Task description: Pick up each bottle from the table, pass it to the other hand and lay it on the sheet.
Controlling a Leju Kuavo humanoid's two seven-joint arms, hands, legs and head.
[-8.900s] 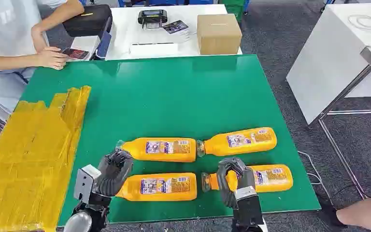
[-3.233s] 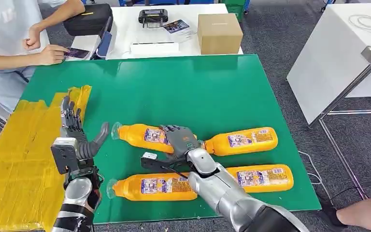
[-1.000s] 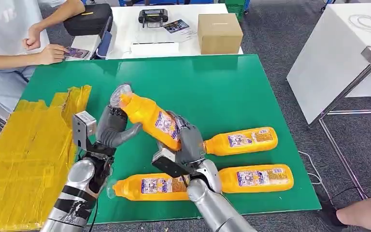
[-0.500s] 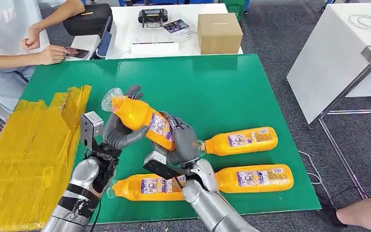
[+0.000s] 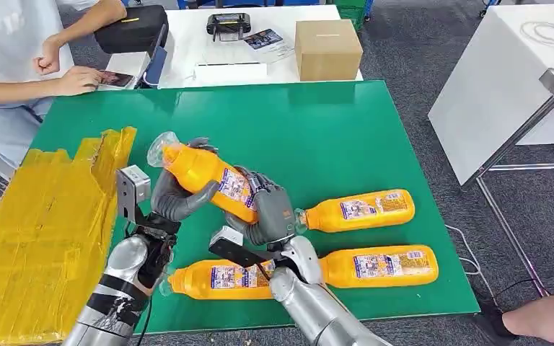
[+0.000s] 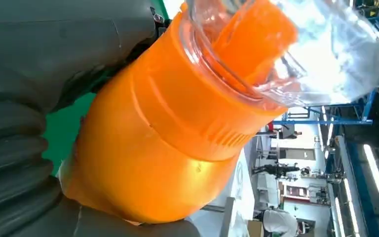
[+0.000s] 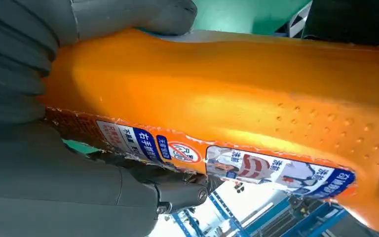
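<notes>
An orange bottle (image 5: pixel 202 171) with a clear cap is held tilted above the green table (image 5: pixel 296 137), cap toward the yellow sheet (image 5: pixel 43 223). My right hand (image 5: pixel 268 213) grips its lower body, by the label (image 7: pixel 227 163). My left hand (image 5: pixel 177 196) wraps around its upper part below the neck (image 6: pixel 177 133). Both hands hold it at once. Three more orange bottles lie on the table: one (image 5: pixel 359 210) at the right, one (image 5: pixel 379 265) near the front right edge, and one (image 5: pixel 220 280) under my right arm.
A person sits at the far left with a hand (image 5: pixel 79 79) by a phone. Behind the green table a white table carries a cardboard box (image 5: pixel 327 49), a black case (image 5: pixel 131 30) and a small device (image 5: pixel 227 26). Another person's leg (image 5: pixel 544 317) shows at bottom right.
My right hand lifted a bottle off the table and carried it left. The left hand came in and closed around its upper part; in the last half second the bottle shifted slightly left.
</notes>
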